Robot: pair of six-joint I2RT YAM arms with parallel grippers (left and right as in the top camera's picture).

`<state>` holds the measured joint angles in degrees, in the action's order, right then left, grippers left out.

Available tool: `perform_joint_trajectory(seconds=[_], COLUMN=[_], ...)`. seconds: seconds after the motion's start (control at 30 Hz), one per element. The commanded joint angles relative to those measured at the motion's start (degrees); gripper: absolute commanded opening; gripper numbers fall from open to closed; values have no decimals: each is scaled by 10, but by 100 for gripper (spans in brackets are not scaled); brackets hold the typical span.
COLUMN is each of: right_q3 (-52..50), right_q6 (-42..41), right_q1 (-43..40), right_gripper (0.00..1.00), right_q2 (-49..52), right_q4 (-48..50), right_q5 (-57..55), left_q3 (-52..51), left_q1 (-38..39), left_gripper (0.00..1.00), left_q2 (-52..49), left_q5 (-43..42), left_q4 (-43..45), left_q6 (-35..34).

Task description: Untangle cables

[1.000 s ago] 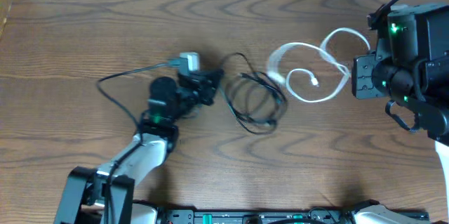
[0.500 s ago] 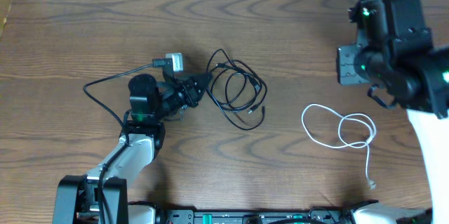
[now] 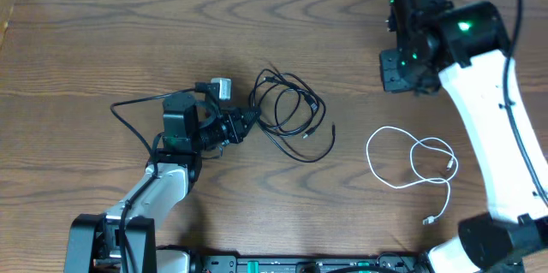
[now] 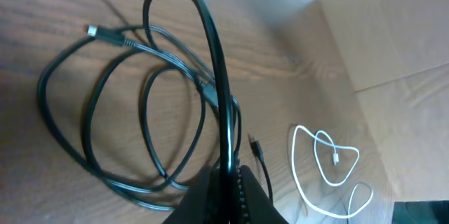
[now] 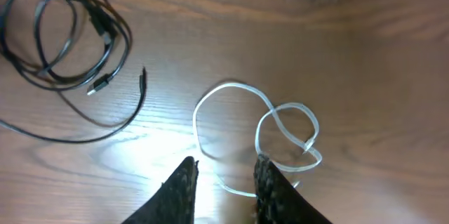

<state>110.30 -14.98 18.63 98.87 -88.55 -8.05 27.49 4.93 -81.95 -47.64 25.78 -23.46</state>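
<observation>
Clamping black cable [image 4: 214, 62], left fingers [image 4: 200, 199], white cable [image 5: 231, 84] apart

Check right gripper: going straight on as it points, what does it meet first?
Probably the white cable, whose loops lie just ahead of the open right gripper in the wrist view. Depth is unclear; it might touch table first.

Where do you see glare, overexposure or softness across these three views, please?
Right wrist view: a glare patch washes out the table just left of the white cable. Left wrist view: the top right corner is blown out, and the black cable near the lens looks soft. Overhead view: evenly lit, sharp, no glare.
</observation>
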Motion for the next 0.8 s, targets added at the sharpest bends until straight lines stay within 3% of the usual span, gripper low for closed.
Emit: perform_joint_trajectory(seconds=[0.0,0.1,0.3,0.77], right_q3=[-17,-66,-170,-469], right_q6=[-93,-160,-218,-234], right_q1=[-3,-3,-3,-4], right_gripper=[27,31,32,49], right_q2=[19,23,23,-79], right_q4=[-2,17,67,344], right_q5=[-10,-36,-66,-64], left_q3=[9,9,8,7], left_q1=[-1,-1,-1,-1], left_gripper=[8,8,8,8], left_q2=[7,7,7,7], left_q5=[-8,-8,-9,-9], left_q4=[-14,-29,-31,-72], left_q6=[27,31,33,59])
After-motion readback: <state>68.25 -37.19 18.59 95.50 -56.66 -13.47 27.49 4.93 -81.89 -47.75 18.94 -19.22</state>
